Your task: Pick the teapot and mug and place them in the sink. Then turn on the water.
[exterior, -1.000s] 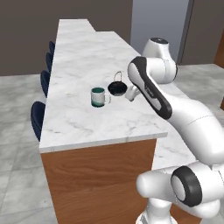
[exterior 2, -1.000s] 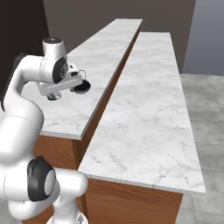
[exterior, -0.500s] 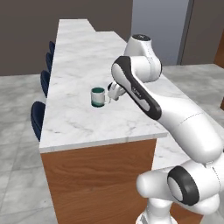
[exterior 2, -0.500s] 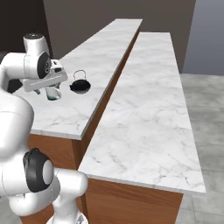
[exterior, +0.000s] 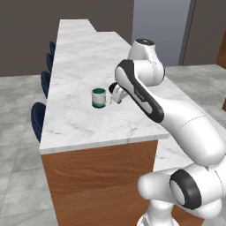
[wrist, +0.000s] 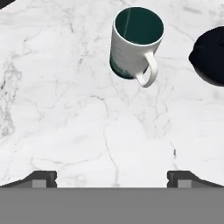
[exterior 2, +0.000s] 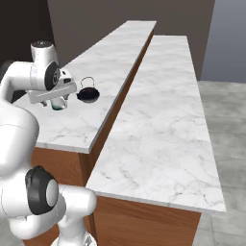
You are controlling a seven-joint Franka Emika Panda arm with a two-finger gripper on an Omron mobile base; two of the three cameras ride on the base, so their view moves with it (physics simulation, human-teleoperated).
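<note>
The mug (wrist: 133, 43), white outside and teal inside, stands upright on the marble counter (wrist: 65, 109), its handle turned toward my hand. My gripper (wrist: 113, 179) hovers above the counter just short of it, jaws wide open with nothing between them. At the right edge of the hand view lies the dark rounded teapot (wrist: 212, 54). In the right base view the teapot (exterior 2: 88, 94) with its thin hoop handle sits just right of the mug (exterior 2: 60, 104), which my hand partly hides. From the left base the mug (exterior: 99, 97) is just left of my gripper (exterior: 116, 95). The sink and water are out of view.
Dark blue stools (exterior: 37, 117) line the counter's far side on the left. A second, lower marble counter (exterior 2: 163, 120) runs alongside on the right. The near counter edge (exterior: 101, 143) is a short way in front of the mug.
My arm has swung left, carrying the hand from over the teapot to just beside the mug. The jaws stayed open. Mug and teapot have not moved.
</note>
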